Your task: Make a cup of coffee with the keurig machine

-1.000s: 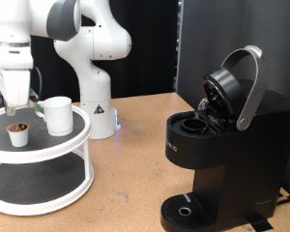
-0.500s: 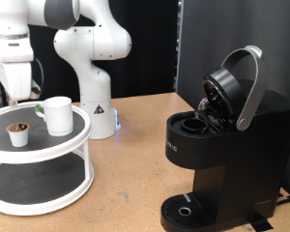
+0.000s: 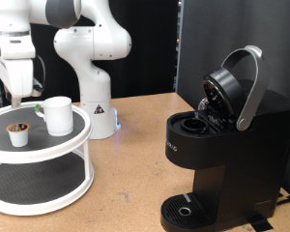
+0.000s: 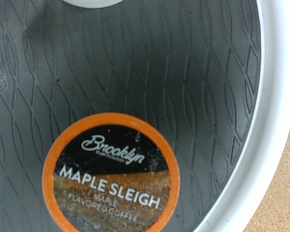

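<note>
The claw (image 3: pixel 16 100) hangs above the far-left part of a two-tier white stand (image 3: pixel 48 169); whether it is released or clenched cannot be told. The cup (image 3: pixel 58 115) stands on the top tier beside a small pod (image 3: pixel 19 133). On the desk (image 3: pixel 135 164), the keurig (image 3: pixel 222 145) stands with its lid raised. The wrist view shows an orange-rimmed "Maple Sleigh" pod (image 4: pixel 111 176) on the ribbed tray (image 4: pixel 193 87).

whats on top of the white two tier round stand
On the white round stand's dark top shelf stand the plain white cylindrical mug and a small white pod. The wrist view shows an orange-rimmed foil-lidded pod there. The gripper hovers above, hiding part of the shelf.
</note>
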Available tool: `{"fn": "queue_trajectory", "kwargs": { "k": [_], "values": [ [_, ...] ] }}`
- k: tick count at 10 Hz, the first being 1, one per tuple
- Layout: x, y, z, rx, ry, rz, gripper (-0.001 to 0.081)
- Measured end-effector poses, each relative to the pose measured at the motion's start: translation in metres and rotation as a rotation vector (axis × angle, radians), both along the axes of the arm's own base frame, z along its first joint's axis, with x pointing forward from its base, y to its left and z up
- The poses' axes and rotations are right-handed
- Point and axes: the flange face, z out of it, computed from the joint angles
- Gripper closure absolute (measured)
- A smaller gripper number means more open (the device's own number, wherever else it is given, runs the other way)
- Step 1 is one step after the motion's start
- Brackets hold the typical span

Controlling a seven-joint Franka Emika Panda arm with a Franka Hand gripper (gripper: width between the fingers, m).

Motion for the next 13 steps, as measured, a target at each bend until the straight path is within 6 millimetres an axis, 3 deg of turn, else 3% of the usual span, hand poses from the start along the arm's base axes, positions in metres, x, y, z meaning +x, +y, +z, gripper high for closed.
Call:
{"fn": "queue_trajectory", "kwargs": {
  "k": [1, 2, 4, 8, 13],
  "values": [
    [0.0, 0.002, -0.003, 0.001, -0.003, 0.002, 0.0395],
    [-0.001, 0.004, -0.008, -0.001, -0.011, 0.004, 0.0395],
    [-0.001, 0.01, -0.024, -0.004, -0.021, 0.0, 0.0057],
    [-0.002, 0.018, -0.049, -0.009, -0.017, -0.005, 0.0003],
    [-0.007, 0.016, -0.064, -0.019, -0.031, -0.006, 0.0003]
  ]
}}
